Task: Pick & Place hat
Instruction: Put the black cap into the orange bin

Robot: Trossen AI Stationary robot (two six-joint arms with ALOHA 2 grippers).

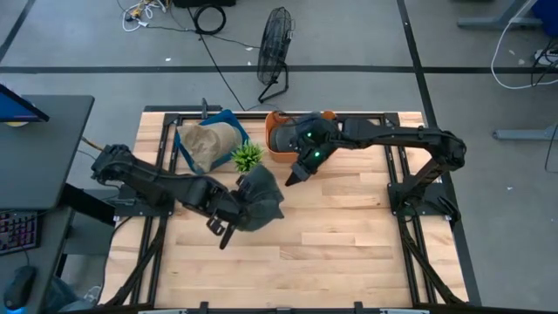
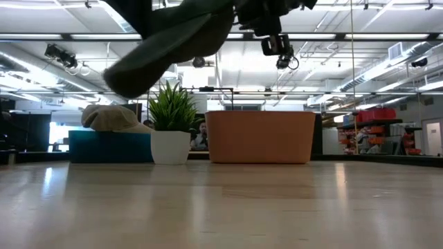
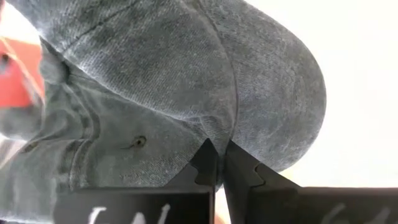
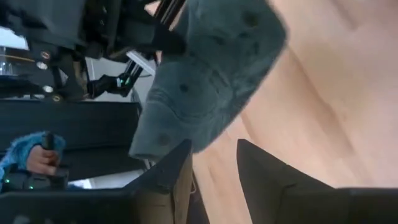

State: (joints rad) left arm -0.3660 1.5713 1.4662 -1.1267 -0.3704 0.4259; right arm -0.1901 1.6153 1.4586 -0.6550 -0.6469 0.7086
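Nearest the front edge of the pale wooden slatted table (image 1: 349,235), the left gripper (image 1: 234,218) is pinching a dark grey denim cap (image 1: 261,199) by its edge, fingers (image 3: 208,165) pressed together on a fold of cloth, and is holding it aloft above the boards, as the low view's hanging brim shows. Just beyond, the right gripper (image 1: 293,175) is hovering beside the cap with its 2 fingers (image 4: 171,171) narrowly parted and holding nothing. Behind them are standing a small green plant in a white pot (image 2: 171,128), an orange rectangular bin (image 2: 261,136) and a blue-rimmed tray (image 1: 228,119) bearing a tan cap (image 1: 209,144). The grip looks thin: a pinch on 1 fold could slip and drop the cap short of its place. Any swing toward the bin risks brushing the plant or clipping the right arm close by.
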